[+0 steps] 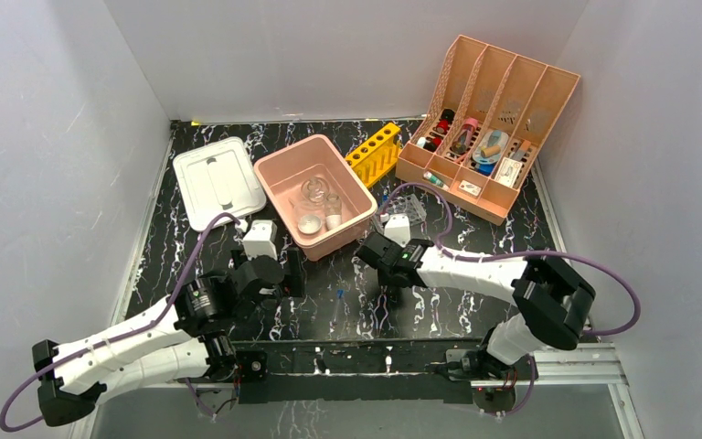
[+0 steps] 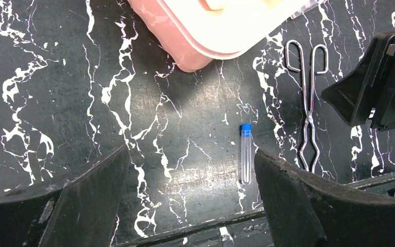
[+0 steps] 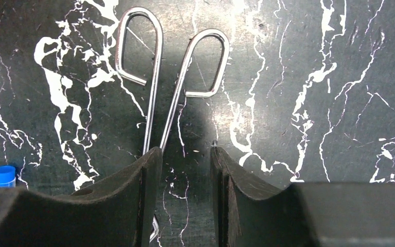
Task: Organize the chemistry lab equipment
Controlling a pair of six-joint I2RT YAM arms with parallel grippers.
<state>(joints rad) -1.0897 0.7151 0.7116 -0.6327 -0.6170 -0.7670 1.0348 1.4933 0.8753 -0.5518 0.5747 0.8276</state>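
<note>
Metal tongs (image 2: 308, 121) lie by the left finger of the half-open right end effector (image 3: 185, 157).

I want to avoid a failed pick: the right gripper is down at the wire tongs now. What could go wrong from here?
1. The tongs lie against one finger of the right gripper, not centred; closing may push them sideways or catch only one wire.
2. The test tube lies loose beside them and could roll if bumped.
</note>
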